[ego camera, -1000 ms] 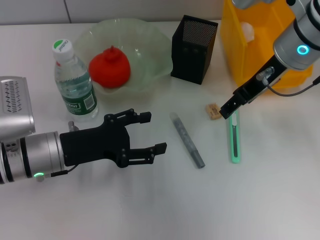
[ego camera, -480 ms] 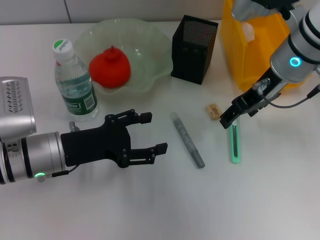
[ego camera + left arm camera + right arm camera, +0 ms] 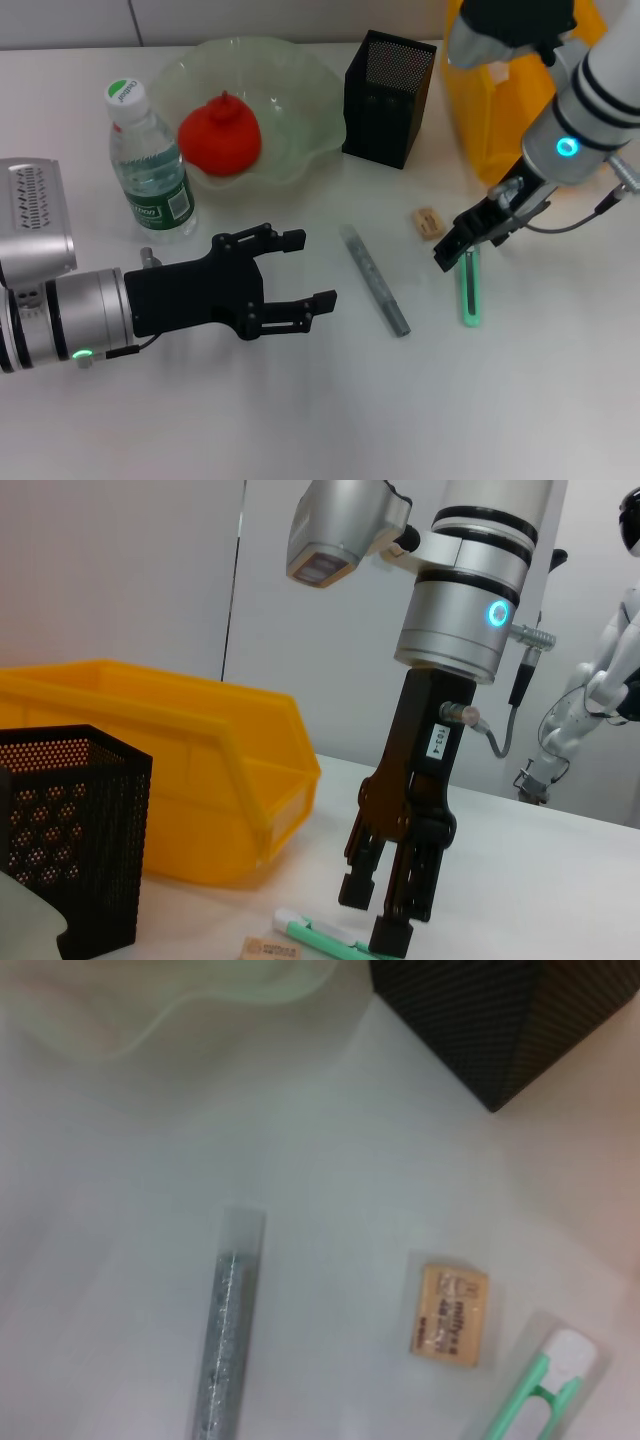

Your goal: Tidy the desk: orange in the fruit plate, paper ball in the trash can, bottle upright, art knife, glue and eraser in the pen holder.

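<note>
The orange (image 3: 220, 135) lies in the fruit plate (image 3: 303, 75). Beside the plate the bottle (image 3: 150, 165) stands upright. On the desk (image 3: 400, 400) lie the grey glue stick (image 3: 374, 279), the eraser (image 3: 428, 222) and the green art knife (image 3: 469, 287). My right gripper (image 3: 447, 252) hangs just above the desk, between the eraser and the knife's far end. Seen from the left wrist, that gripper (image 3: 375, 920) is just over the knife (image 3: 320, 932). My left gripper (image 3: 295, 268) is open and empty, left of the glue. The paper ball is hidden.
The pen holder (image 3: 388, 97) stands behind the glue, with the yellow trash can (image 3: 495, 120) to its right, partly covered by my right arm. The right wrist view shows the glue (image 3: 228, 1330), eraser (image 3: 450, 1312) and knife tip (image 3: 545, 1385).
My right arm has come down a little, and its gripper has slid a little nearer and lower beside the knife. The left arm has hardly moved.
</note>
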`<state>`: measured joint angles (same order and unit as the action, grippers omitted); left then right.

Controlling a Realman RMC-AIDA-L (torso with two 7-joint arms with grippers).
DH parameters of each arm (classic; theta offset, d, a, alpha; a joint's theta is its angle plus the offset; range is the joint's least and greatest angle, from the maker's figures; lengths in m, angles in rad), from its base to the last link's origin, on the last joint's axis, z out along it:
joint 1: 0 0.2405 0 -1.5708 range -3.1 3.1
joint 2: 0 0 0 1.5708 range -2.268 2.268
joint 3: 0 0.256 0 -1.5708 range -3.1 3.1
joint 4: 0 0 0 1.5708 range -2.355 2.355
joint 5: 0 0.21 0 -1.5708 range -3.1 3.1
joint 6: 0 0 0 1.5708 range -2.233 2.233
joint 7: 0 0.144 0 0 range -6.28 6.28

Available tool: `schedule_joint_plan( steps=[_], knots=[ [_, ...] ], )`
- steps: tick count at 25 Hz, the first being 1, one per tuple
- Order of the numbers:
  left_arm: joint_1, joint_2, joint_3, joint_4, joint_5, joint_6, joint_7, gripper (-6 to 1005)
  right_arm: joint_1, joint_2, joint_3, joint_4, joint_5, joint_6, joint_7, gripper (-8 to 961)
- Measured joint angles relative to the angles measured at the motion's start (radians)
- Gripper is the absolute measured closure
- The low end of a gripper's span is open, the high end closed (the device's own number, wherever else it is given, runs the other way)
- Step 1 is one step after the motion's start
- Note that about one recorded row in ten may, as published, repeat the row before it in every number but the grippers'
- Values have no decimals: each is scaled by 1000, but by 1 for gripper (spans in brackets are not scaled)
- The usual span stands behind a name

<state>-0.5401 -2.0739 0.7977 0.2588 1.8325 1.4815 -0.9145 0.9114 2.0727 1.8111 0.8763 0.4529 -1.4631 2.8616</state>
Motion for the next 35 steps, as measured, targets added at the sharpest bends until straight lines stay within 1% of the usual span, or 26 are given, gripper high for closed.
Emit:
schedule_joint_plan(
  steps=[7,18,28,35],
  knots=[
    [0,-2,0,-8,-5,0,11,140,5,4,-22,-41,7,25,1,150],
    [-1,-5,-3,-10,-7,-1,22,141,7,3,-72,-48,-2,33,20,161],
    [-13,-5,-8,-12,-9,-1,22,141,10,3,-75,-51,-22,36,20,566],
    [-20,-5,-8,-12,-9,-1,22,141,9,3,-69,-46,-21,40,20,562]
  ],
)
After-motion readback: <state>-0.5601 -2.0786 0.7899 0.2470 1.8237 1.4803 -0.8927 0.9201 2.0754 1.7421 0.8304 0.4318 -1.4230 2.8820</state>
